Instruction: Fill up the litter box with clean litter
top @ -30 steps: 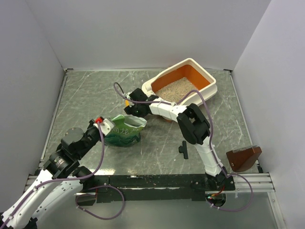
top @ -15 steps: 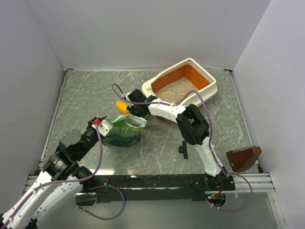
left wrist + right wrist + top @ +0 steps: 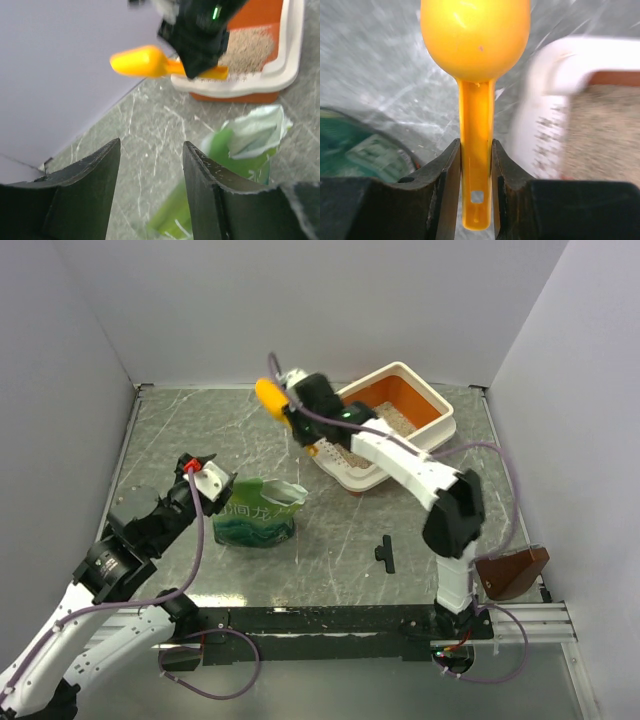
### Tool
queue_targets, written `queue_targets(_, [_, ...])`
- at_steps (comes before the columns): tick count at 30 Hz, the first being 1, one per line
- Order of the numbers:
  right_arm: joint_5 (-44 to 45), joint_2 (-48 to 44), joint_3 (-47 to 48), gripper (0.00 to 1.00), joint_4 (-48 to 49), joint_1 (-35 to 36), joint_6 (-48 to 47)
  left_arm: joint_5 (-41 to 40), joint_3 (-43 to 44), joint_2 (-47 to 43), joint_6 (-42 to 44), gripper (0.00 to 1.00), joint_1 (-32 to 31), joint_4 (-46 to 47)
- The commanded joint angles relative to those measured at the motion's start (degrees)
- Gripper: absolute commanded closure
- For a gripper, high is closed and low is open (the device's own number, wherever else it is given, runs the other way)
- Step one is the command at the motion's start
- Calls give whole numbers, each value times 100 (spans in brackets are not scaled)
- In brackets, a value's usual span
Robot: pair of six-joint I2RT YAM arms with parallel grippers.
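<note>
Arm stretched high by the box (image 3: 446, 412), my right claw (image 3: 476, 161) clamps the scoop (image 3: 475, 31) handle; my left claw (image 3: 150, 151) gapes, empty.

The left gripper (image 3: 151, 150) fills the bottom of the frame, its two dark fingers (image 3: 85, 195) spread apart with nothing between them, above the grey-green marbled table (image 3: 145, 110). At lower right is a green crinkled bag (image 3: 235, 150), its pale torn top gaping. Above centre, blurred, the black right gripper (image 3: 196, 62) clamps the handle of a yellow-orange scoop (image 3: 142, 61), bowl pointing left. In the upper right corner the litter box (image 3: 280, 70) holds beige litter (image 3: 250, 42). A pale wall (image 3: 60, 65) takes the upper left.
</note>
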Motion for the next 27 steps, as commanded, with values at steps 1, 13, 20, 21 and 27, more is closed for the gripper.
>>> queue_targets(1, [-10,-1089,342,100,-547,-126,16,528,360,82,209,41,-12,254])
queue_targets(13, [-3207,-3286,-843,100,-1674,-416,402,2181,369,223,1027,41,-3,791])
queue_targets(20, [-4764,-4613,-2275,100,-1965,-425,648,2594,-35,-32,1001,36,-12,1346])
queue_targets(21, [-4983,-4806,-2486,100,-1921,-425,718,2699,-62,-58,1019,35,-12,1302])
queue_targets(27, [-5924,-5730,-3507,100,-1762,-416,728,3630,-71,-313,1010,34,-12,1117])
